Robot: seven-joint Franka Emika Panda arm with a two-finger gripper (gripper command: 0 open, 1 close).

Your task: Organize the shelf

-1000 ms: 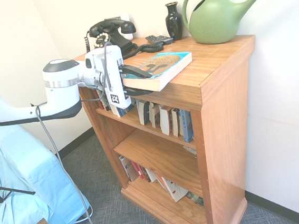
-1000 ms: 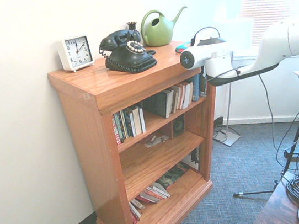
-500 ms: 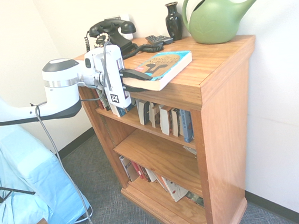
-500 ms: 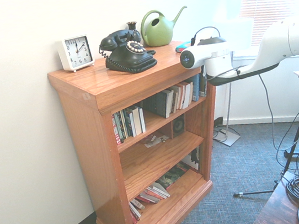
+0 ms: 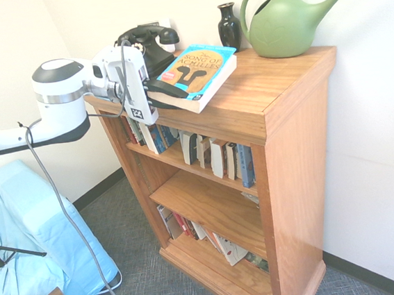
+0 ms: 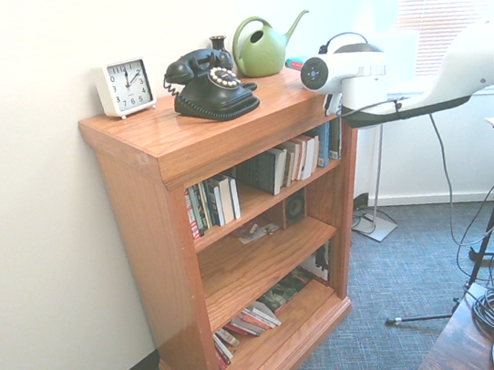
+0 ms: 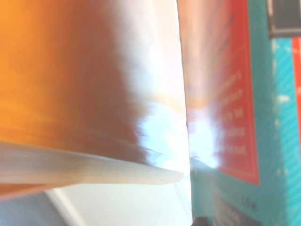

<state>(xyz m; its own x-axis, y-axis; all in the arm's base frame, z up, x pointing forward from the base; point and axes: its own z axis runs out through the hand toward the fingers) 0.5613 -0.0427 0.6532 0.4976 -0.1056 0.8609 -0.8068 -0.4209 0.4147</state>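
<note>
Blue-covered, one book (image 5: 196, 76) is clenched in the claw (image 5: 167, 94) above the shelf's (image 5: 299, 151) near edge. Behind it on top stand one black telephone (image 6: 213, 86), one vase (image 5: 229, 27) and one green watering can (image 5: 283, 27); one white clock (image 6: 125, 87) sits beyond the telephone, well apart from the book.

Telephone (image 6: 215, 86) between clock (image 6: 125, 88) and watering can (image 6: 263, 49) (vase (image 6: 220, 52) behind), books (image 6: 290, 162) below
</note>
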